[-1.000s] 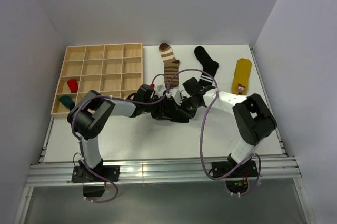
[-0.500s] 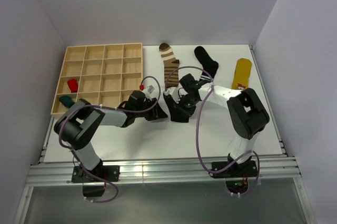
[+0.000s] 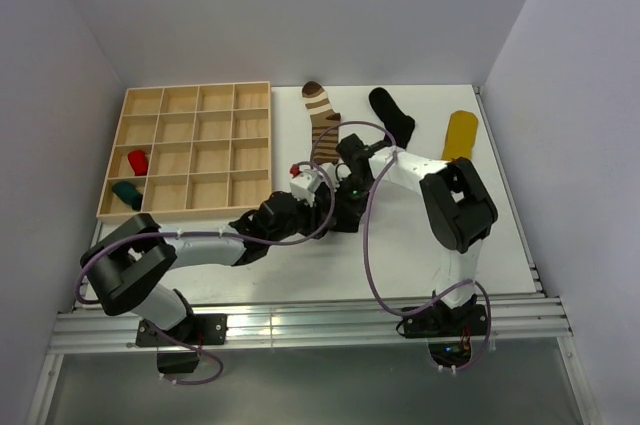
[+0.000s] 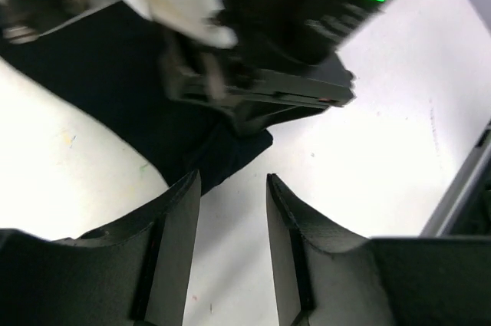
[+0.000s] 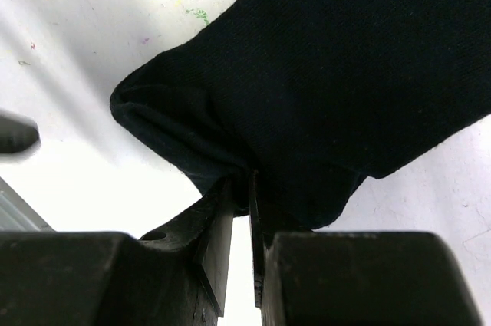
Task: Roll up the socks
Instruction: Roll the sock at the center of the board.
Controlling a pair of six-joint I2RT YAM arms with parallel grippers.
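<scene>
While the right claw [image 5: 242, 188] pinched a fold of the black sock [image 5: 345, 73], the left claw [image 4: 234, 188] stood open at its left, the roll likely needing its grip next.

I see my left gripper [image 3: 305, 213] and right gripper [image 3: 340, 203] close together at centre frame over the plain black sock [image 3: 350, 221], striped sock [image 3: 322, 115], second black sock [image 3: 393, 113] and yellow sock [image 3: 460, 135] across the upper middle and right, wooden tray [image 3: 270, 145] upper left
</scene>
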